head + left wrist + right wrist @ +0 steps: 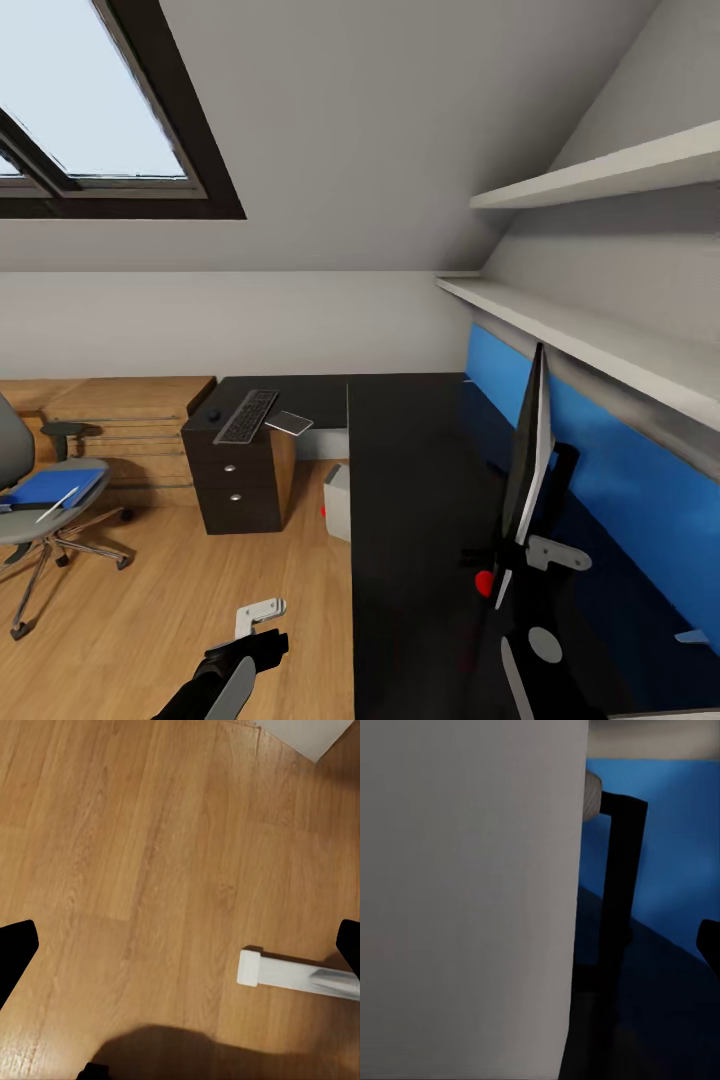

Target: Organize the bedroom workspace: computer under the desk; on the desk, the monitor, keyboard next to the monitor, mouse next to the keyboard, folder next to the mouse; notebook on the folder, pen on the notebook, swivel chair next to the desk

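- The monitor (524, 455) stands on the desk (410, 450), close to the blue back panel (600, 440). It is turned edge-on to the head cam, so its long side runs away from the robot, along the desk.
- R gripper (540, 558) is right at the monitor's low near end. One white finger (556, 553) shows on the white-back side.
- In the R wrist cam the monitor's white back (465, 900) is very close, and the black stand (619, 870) is past it.
- Can't tell if the R jaws pinch the screen or just sit by it; the other finger is hidden.
- L gripper (258, 612) hangs low over the wood floor (150, 832), off the desk's side. Its jaws are wide apart w/ nothing in them.
- Keyboard (247, 415) and mouse (213, 415) lie far ahead on the desk's short end, well apart from the monitor. The keyboard's long side points toward the robot.
- My guess: the monitor step is about done. Next is the keyboard, and the L arm is on its side, but the robot must get closer first.
- Folder (50, 488) w/ the pen (57, 505) on it lies on the swivel chair (15, 450), far left.
- Computer (338, 500) sits under the desk.
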You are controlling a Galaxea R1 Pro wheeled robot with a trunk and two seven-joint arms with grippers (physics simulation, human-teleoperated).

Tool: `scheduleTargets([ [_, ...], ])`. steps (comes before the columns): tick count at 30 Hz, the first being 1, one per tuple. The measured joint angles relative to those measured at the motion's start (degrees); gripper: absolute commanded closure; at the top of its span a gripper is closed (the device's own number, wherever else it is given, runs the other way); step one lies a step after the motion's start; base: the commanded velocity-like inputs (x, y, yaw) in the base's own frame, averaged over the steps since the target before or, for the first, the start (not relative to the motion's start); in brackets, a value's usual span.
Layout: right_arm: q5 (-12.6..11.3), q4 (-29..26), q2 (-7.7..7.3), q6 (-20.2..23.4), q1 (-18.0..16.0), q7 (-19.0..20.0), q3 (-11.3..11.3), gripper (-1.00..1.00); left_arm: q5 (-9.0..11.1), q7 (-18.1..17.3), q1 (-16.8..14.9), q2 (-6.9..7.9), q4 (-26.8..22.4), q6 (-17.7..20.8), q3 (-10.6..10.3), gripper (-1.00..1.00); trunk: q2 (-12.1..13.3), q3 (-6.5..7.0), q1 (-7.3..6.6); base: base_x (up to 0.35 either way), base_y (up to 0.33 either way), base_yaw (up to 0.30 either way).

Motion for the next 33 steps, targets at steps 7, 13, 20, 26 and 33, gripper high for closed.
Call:
scheduleTargets([
  [7,-0.2,0.2,-0.01,0.0,0.0,0.0,0.0,-1.00,0.1,0.0,0.0,-0.01,0.0,0.1,-0.1,-1.00,0.0,0.00,0.02,-0.100,-0.036,0.000],
  [13,-0.1,0.2,-0.01,0.0,0.0,0.0,0.0,-1.00,0.1,0.0,0.0,-0.04,0.0,0.1,-0.1,-1.00,0.0,0.00,0.01,-0.154,-0.045,0.000],
  [20,-0.1,0.3,0.00,0.0,0.0,0.0,0.1,-1.00,0.0,0.1,0.0,0.00,0.0,0.1,-0.3,-1.00,0.0,0.00,0.01,-0.053,-0.054,0.000],
  [26,0.0,0.2,0.01,0.0,0.0,0.1,0.1,-1.00,0.0,0.1,0.0,0.01,0.0,0.0,-0.3,-1.00,0.0,0.00,0.01,-0.081,-0.270,0.000],
  [33,0.0,0.3,0.00,0.0,0.0,0.0,0.2,-1.00,0.0,0.1,0.0,0.01,0.0,0.0,-0.3,-1.00,0.0,0.00,0.00,-0.009,-0.069,0.000],
])
